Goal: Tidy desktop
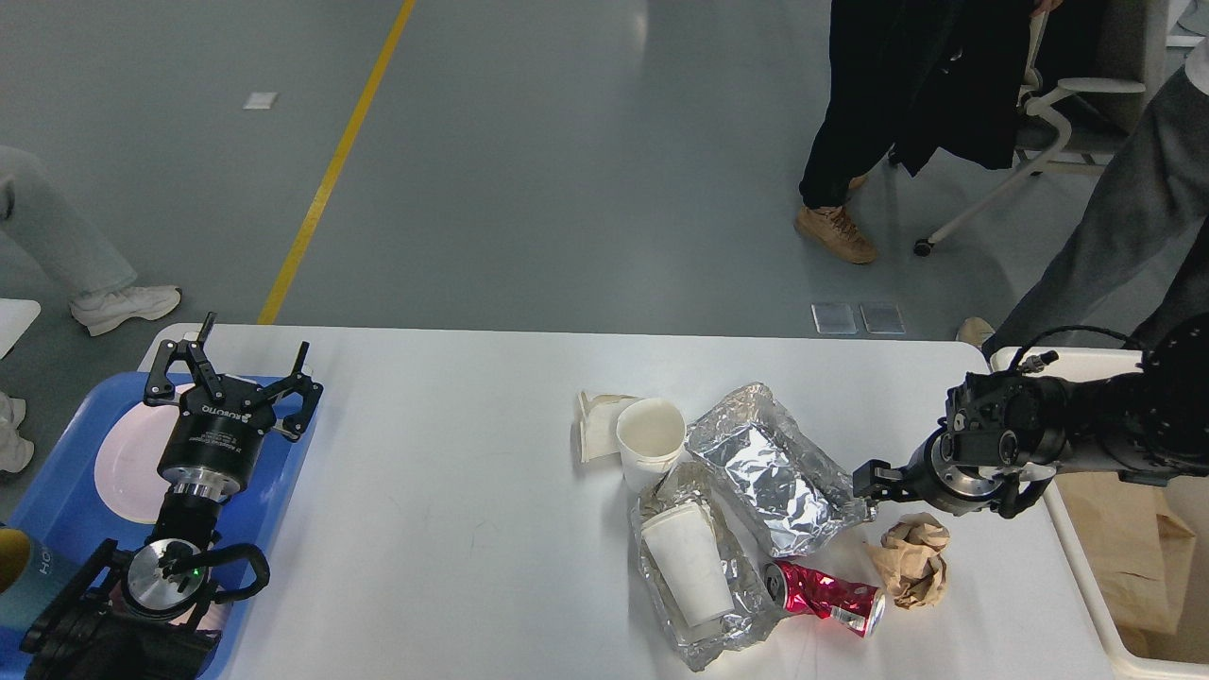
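1. Desktop [453, 529]: white top filling the near half of view. Litter bunched right of centre, left half bare.
2. Right gripper [867, 482]: seen end-on and dark, at the right edge of the foil [770, 477]. Open, not gripping anything.
3. Left gripper [244, 364]: fingers spread wide, nothing held, over the far edge of the blue tray [57, 491] at the left.
4. Risk: foil is thin and springy. A pinch at the edge could tear it or drag the whole sheet.
5. Risk: upright cup [652, 436] touches the foil on its left. A foil drag likely tips it.
6. Risk: second cup [688, 567] lies on the near foil tray [704, 637]. Lifting that tray would roll the cup off.
7. Risk: crushed can [826, 597] sits near the desktop's near edge, just beside the foil tray. A nudge could send it to the floor.
8. Risk: paper wad [911, 559] lies just below the right gripper. A low sweep toward the bin [1086, 586] at the right could knock it off.
9. Risk: people standing far right, close to the right arm's swing.
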